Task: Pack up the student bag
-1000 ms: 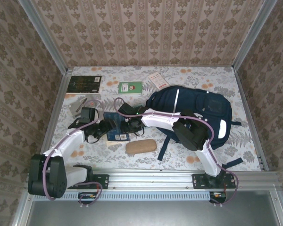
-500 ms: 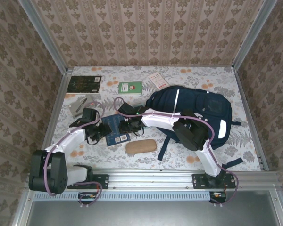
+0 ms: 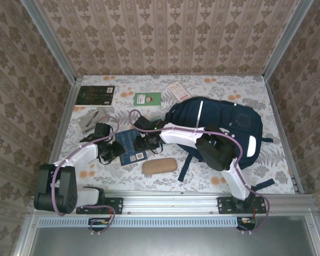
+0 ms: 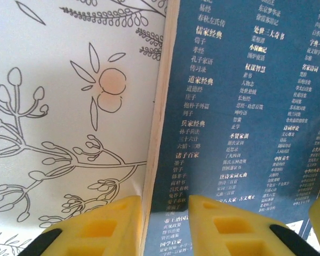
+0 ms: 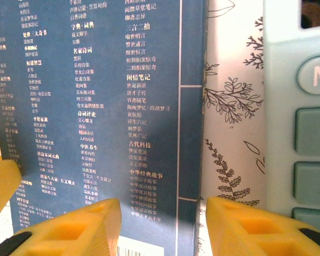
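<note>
Two tools, left tool (image 4: pixel 165 226) and right tool (image 5: pixel 162 229), both low over one blue book (image 3: pixel 129 148) lying flat on the surface (image 3: pixel 277 165). Other counts: one student bag (image 3: pixel 224 120), one brown case (image 3: pixel 159 166), one dark book (image 3: pixel 96 95), one green booklet (image 3: pixel 148 99), one white leaflet (image 3: pixel 177 92), one grey item (image 3: pixel 89 120), one pale calculator (image 5: pixel 304 138). Student bag lies flat on the right half of the surface, just right of the blue book. Left arm (image 3: pixel 80 154) reaches forward from its base, wrist tipped down at the book's left edge. Right arm (image 3: pixel 186 133) folds leftward across the bag's near side to the book's right edge. Left tool's jaws stand narrowly parted, one finger over the cover, the other over the floral cloth, page edge between them, nothing clamped. Right tool is released and wider, straddling the right edge, gripping nothing; the calculator sits just right of it.
</note>
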